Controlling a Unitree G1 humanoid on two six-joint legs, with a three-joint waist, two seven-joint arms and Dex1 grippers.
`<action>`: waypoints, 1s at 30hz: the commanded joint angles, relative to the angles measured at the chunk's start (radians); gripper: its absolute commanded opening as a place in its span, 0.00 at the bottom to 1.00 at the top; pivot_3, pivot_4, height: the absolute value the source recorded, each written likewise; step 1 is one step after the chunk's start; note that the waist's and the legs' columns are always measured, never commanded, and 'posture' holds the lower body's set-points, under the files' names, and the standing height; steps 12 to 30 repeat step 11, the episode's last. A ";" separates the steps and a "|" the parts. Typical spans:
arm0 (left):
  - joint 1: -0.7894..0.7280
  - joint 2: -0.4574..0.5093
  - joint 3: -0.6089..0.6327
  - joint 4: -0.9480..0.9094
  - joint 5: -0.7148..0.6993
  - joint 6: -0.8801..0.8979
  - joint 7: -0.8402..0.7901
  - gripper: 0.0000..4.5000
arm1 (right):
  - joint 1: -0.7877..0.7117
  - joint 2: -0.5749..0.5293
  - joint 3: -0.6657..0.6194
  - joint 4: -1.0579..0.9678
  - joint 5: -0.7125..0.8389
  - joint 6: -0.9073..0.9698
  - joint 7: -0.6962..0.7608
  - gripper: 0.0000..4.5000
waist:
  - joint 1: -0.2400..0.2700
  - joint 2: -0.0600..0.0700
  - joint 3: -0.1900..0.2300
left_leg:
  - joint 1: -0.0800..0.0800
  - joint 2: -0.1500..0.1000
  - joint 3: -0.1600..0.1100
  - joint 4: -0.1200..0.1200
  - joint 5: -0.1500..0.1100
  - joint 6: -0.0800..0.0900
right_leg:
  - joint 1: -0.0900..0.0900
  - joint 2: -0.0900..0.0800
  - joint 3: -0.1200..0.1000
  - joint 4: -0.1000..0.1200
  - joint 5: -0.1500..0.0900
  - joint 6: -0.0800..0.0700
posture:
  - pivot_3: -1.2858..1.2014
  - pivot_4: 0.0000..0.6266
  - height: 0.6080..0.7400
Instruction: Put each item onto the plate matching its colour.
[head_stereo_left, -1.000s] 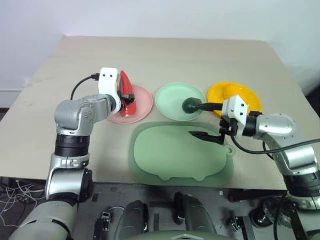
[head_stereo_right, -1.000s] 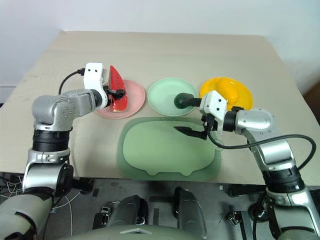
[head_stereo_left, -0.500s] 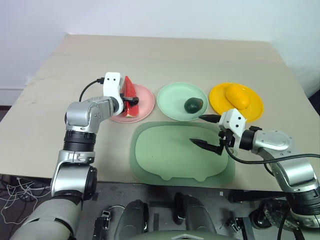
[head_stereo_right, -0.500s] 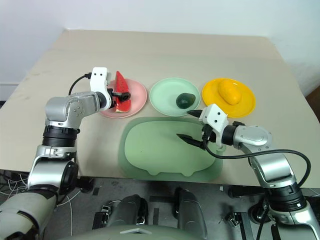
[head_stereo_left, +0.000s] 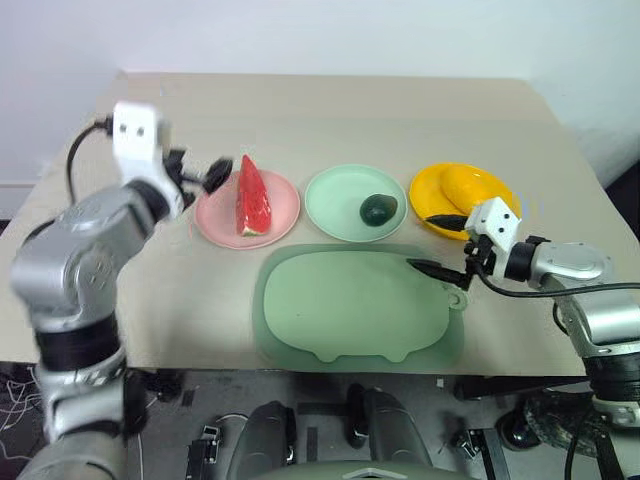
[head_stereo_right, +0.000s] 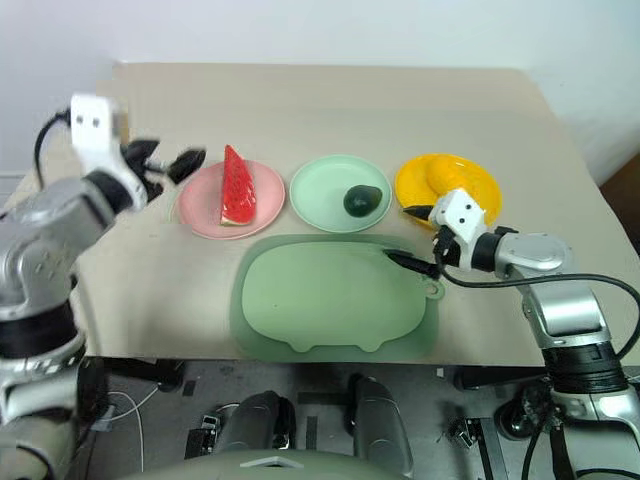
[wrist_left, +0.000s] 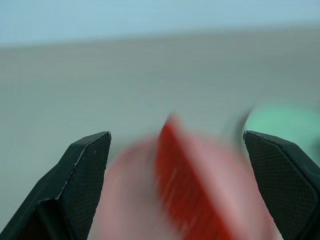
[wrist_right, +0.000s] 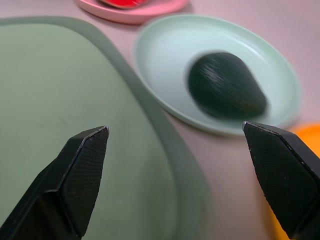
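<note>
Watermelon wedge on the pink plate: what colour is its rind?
Green, at the near end of the red watermelon wedge; clearest in the left eye view.

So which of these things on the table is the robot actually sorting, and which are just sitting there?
Part of the job:
- watermelon wedge on the pink plate
- avocado on the mint green plate
- mango on the yellow plate

Just lying about:
- large green mat, nothing on it
- the table itself
</note>
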 joint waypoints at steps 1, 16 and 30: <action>0.259 0.054 0.036 -0.181 0.013 -0.146 -0.142 0.99 | -0.001 -0.011 -0.049 -0.019 0.036 -0.011 0.025 1.00 | 0.001 0.000 0.000 | -0.001 0.000 0.000 0.000 0.000 0.000 | -0.001 0.000 0.000 0.000 0.000 0.000 | 0.52 0.24 1.00; 0.670 -0.123 0.059 -0.237 0.054 -0.402 -0.163 0.99 | 0.159 -0.046 -0.134 -0.061 0.160 0.133 0.106 1.00 | 0.039 0.000 0.000 | -0.006 0.000 0.000 0.004 -0.005 0.009 | -0.005 -0.001 0.000 -0.001 -0.002 -0.004 | 0.52 0.24 1.00; 0.670 -0.123 0.059 -0.237 0.054 -0.402 -0.163 0.99 | 0.159 -0.046 -0.134 -0.061 0.160 0.133 0.106 1.00 | 0.039 0.000 0.000 | -0.006 0.000 0.000 0.004 -0.005 0.009 | -0.005 -0.001 0.000 -0.001 -0.002 -0.004 | 0.52 0.24 1.00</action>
